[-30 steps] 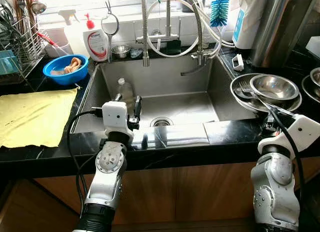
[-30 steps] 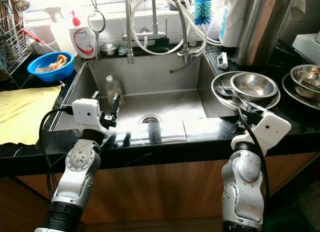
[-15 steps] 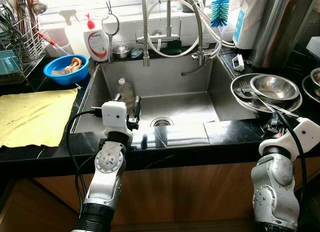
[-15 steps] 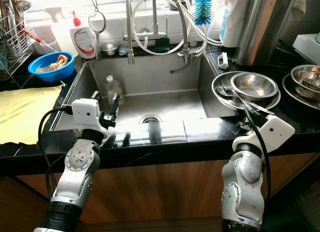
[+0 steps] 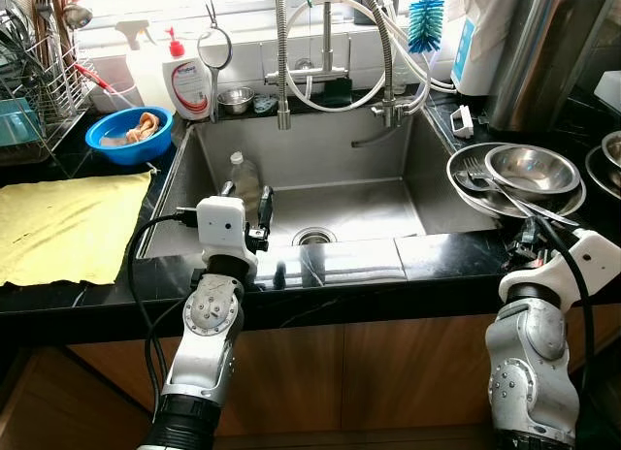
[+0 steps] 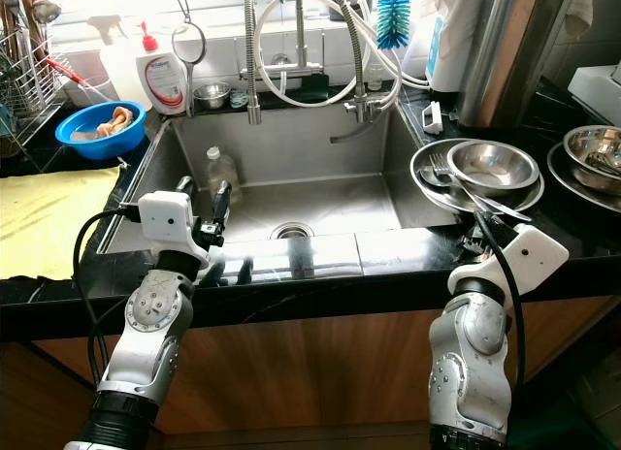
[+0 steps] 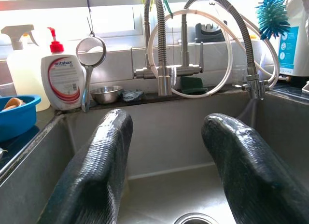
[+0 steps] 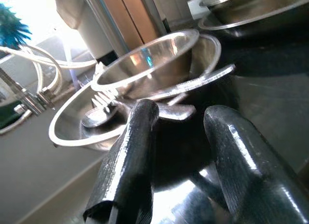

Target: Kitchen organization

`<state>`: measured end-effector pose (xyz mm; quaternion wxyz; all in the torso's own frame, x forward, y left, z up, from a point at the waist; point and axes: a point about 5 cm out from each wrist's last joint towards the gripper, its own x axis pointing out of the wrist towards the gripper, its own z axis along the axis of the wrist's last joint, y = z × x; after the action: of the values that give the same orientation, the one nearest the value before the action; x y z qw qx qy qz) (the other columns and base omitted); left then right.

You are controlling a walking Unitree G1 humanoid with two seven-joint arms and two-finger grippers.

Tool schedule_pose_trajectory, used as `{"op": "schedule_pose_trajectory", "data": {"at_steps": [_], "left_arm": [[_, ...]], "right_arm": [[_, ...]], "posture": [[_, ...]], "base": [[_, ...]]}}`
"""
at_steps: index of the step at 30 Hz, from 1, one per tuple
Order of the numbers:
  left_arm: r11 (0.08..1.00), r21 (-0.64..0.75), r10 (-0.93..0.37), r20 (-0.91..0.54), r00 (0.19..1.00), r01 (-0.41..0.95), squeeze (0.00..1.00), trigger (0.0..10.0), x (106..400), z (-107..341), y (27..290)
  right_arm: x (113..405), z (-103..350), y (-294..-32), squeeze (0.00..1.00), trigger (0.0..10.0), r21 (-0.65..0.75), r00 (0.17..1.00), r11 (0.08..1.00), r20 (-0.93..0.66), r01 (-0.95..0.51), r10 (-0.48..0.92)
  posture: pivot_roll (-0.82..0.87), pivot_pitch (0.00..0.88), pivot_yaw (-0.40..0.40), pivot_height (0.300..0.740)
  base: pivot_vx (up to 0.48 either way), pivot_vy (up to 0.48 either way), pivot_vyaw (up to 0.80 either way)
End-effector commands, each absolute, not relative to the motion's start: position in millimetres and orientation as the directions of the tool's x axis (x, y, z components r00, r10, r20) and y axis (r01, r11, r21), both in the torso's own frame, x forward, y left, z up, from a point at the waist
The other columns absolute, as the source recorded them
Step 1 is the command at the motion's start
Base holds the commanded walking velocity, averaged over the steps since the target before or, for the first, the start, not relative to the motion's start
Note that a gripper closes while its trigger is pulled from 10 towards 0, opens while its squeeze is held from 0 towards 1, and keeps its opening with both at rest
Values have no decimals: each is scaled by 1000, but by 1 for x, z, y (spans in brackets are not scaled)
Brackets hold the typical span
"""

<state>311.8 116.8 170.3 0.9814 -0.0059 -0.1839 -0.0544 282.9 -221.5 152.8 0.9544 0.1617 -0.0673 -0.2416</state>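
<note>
My left gripper [image 5: 246,193] hovers open over the front left of the steel sink [image 5: 194,169], with nothing between its fingers [image 7: 101,156]. Just beyond it a clear plastic bottle [image 5: 241,176] stands on the sink floor. At the counter's front right edge my right gripper [image 8: 181,110] is open and empty, low over the black counter. It points at a steel plate [image 8: 72,132] holding a steel bowl [image 8: 149,60], a fork [image 8: 99,99] and a spoon [image 8: 91,119]. From the head, bowl [image 5: 532,169] and plate [image 5: 468,186] lie right of the sink.
A yellow cloth [image 5: 68,222] lies on the left counter, with a blue bowl [image 5: 128,132] and dish rack [image 5: 39,72] behind it. The soap bottle [image 5: 189,81], faucet hoses [image 5: 335,52] and blue brush [image 5: 425,21] line the back. A tall steel canister [image 5: 543,52] and more steel bowls [image 6: 594,154] stand right.
My right wrist has stayed put by the counter's front edge. The left arm and the bottle have stayed where they were.
</note>
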Motion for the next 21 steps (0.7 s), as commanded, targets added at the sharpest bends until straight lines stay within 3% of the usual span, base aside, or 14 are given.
{"op": "schedule_pose_trajectory", "data": {"at_steps": [1, 18, 20, 21], "left_arm": [[994, 12, -101, 369, 924, 104, 0, 10000, 312, 173, 118], [994, 14, -103, 368, 924, 105, 0, 10000, 313, 173, 118], [994, 14, -104, 367, 924, 106, 0, 10000, 312, 173, 118], [994, 14, -105, 367, 924, 107, 0, 10000, 312, 173, 118]], "right_arm": [[287, 159, -216, 0, 10000, 365, 882, 837, 80, 407, -464], [288, 157, -215, 0, 10000, 380, 882, 831, 74, 406, -466], [288, 156, -215, 0, 0, 394, 883, 826, 73, 402, -464], [288, 156, -215, 0, 0, 398, 883, 825, 72, 401, -464]], "posture": [[-184, 0, 94, 740], [-185, 0, 95, 740], [-183, 0, 95, 740], [-182, 0, 95, 740]], "base": [[0, 0, 0], [0, 0, 0], [0, 0, 0], [0, 0, 0]]}}
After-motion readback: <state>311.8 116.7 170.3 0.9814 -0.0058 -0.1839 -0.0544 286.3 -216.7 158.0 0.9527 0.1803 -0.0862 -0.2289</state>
